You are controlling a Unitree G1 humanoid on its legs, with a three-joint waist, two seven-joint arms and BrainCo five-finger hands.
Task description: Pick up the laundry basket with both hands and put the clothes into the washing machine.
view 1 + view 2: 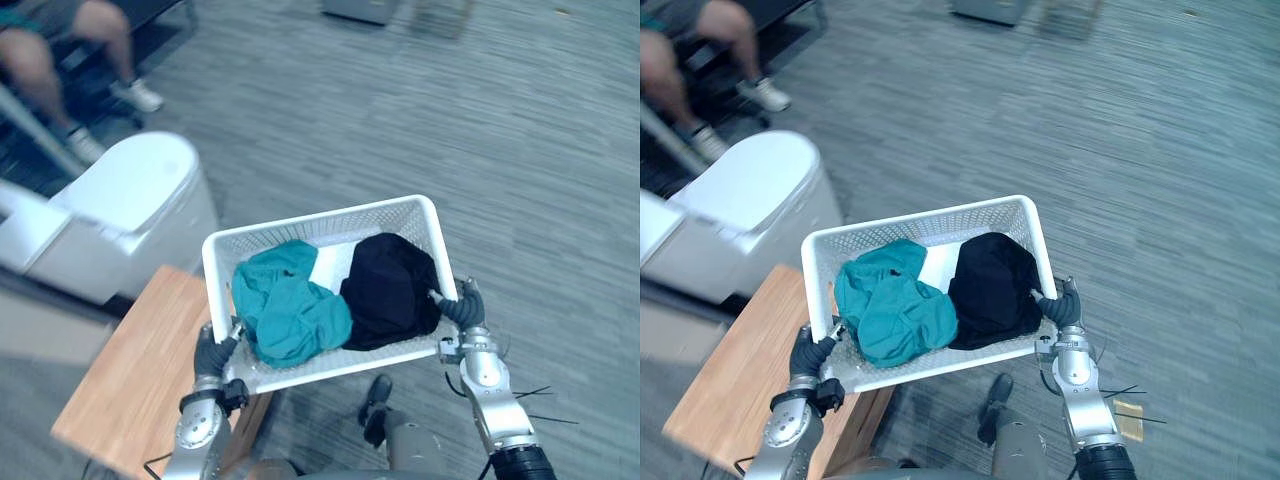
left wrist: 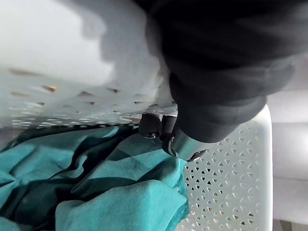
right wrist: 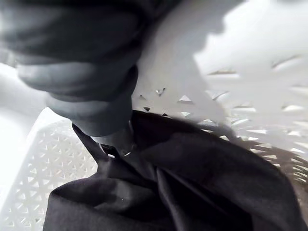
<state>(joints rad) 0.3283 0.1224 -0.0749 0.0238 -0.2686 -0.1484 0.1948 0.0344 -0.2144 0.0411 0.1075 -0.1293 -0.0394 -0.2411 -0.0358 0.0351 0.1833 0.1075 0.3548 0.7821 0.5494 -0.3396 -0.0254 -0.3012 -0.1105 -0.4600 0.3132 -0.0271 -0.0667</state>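
Observation:
I hold a white perforated laundry basket [image 1: 330,222] in the air between both hands, tilted slightly. Inside it, a crumpled teal garment [image 1: 285,315] lies on the left and a black garment [image 1: 390,290] on the right. My left hand [image 1: 212,352] grips the basket's near left corner, and its thumb [image 2: 183,144] hooks over the rim beside the teal garment [image 2: 96,183]. At the right side, my right hand [image 1: 462,308] clamps the wall, with its thumb [image 3: 115,139] reaching over onto the black garment [image 3: 192,183]. The white toilet stands to the left, beyond the basket.
A low wooden table [image 1: 130,380] sits under the basket's left end. A seated person's legs and shoes [image 1: 110,60] are at the far left, behind the toilet. Grey carpet floor [image 1: 520,150] spreads to the right and ahead.

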